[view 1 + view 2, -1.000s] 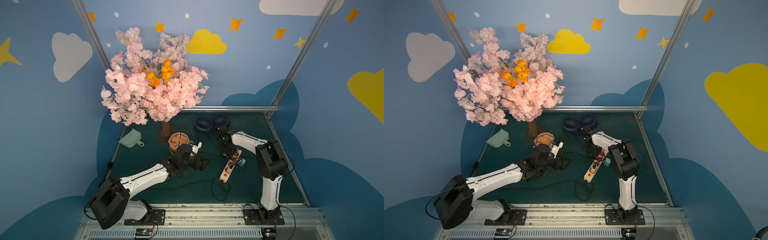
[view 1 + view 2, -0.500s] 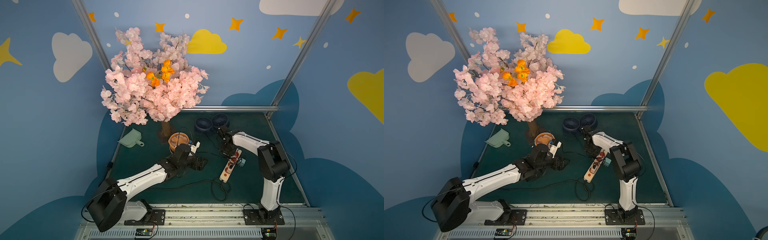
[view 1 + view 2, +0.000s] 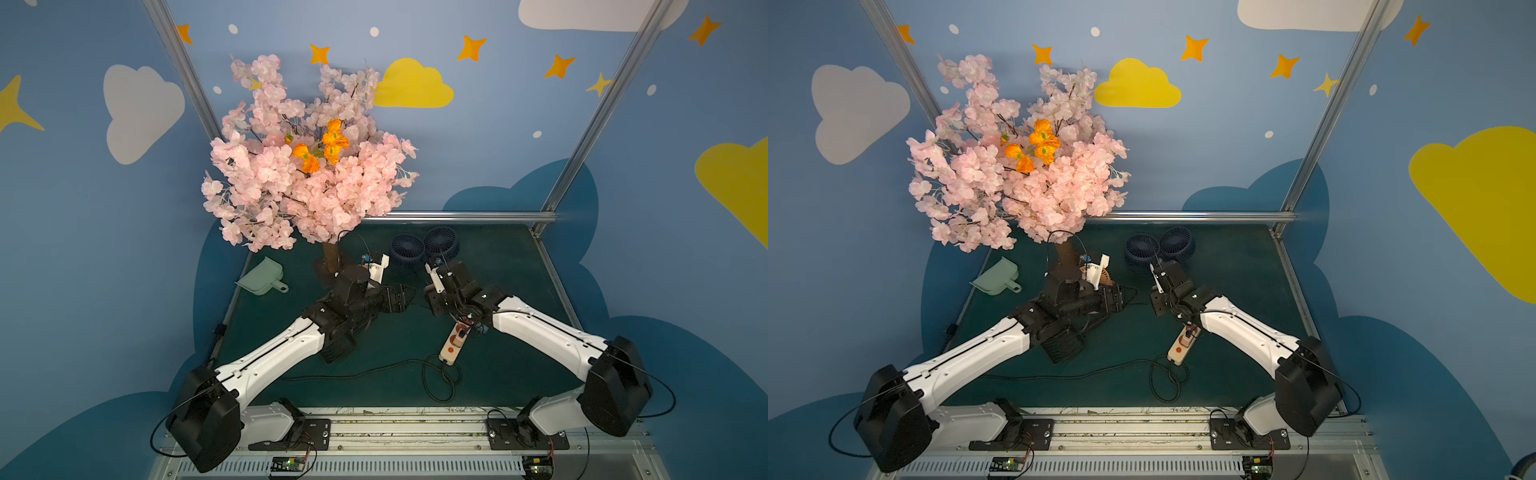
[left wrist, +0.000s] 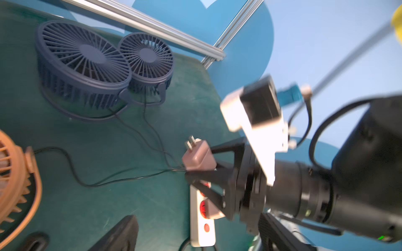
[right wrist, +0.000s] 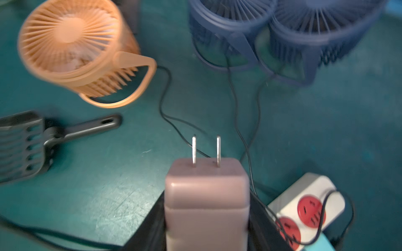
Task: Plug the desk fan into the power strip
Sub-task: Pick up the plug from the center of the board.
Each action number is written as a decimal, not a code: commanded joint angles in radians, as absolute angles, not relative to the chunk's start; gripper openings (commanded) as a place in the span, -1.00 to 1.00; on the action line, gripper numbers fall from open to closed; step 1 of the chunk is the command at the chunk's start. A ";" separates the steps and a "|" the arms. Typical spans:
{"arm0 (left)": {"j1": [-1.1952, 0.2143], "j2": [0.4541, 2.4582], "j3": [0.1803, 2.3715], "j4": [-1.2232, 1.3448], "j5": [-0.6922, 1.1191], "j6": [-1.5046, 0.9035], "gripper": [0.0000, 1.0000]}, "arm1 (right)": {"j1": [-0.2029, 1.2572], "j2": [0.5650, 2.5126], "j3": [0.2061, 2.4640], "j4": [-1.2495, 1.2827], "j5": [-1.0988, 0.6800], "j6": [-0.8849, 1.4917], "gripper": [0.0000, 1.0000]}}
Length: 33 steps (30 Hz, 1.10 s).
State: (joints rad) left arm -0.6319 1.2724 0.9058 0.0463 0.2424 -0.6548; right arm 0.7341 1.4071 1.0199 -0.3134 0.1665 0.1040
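Held the plug (image 5: pixel 206 195) by its smooth sides in clenched right fingers (image 5: pixel 152 226), prongs (image 5: pixel 194 150) free; seemed light, rigid, perhaps slippery. Left fingers (image 4: pixel 119 234) spread, empty.

Both arms are in over the green table (image 3: pixel 498 257): left gripper (image 3: pixel 405 297) and right gripper (image 3: pixel 432 301) nose to nose, the right one covering the far end of the power strip (image 3: pixel 452 349), twin blue fans (image 3: pixel 424 248) behind.
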 commanded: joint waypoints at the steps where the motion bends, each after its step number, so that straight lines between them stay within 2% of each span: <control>1: -0.619 1.294 0.929 0.041 0.334 -0.716 0.83 | 0.736 1.329 0.914 -0.069 0.093 -0.106 -0.35; 4: -0.617 1.309 0.923 0.072 0.364 -0.748 0.80 | 0.736 1.266 0.834 0.020 0.037 -0.181 -0.36; 12: -0.619 1.393 0.978 0.126 0.481 -0.788 0.64 | 0.760 1.207 0.766 0.070 -0.021 -0.308 -0.40; 18: -0.619 1.419 0.969 0.131 0.470 -0.801 0.53 | 0.777 1.184 0.759 0.078 -0.031 -0.360 -0.42; 23: -0.621 1.455 0.980 0.147 0.491 -0.802 0.36 | 0.783 1.171 0.758 0.077 -0.065 -0.365 -0.41; 33: -0.629 1.502 0.991 0.181 0.569 -0.815 -0.13 | 0.785 1.165 0.760 0.040 -0.106 -0.372 -0.38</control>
State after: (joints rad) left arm -0.6258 1.4830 0.9649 0.1505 0.5282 -0.8143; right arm 0.7799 1.1885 0.7616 0.0326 -0.0799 -0.3672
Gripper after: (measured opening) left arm 0.452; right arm 0.459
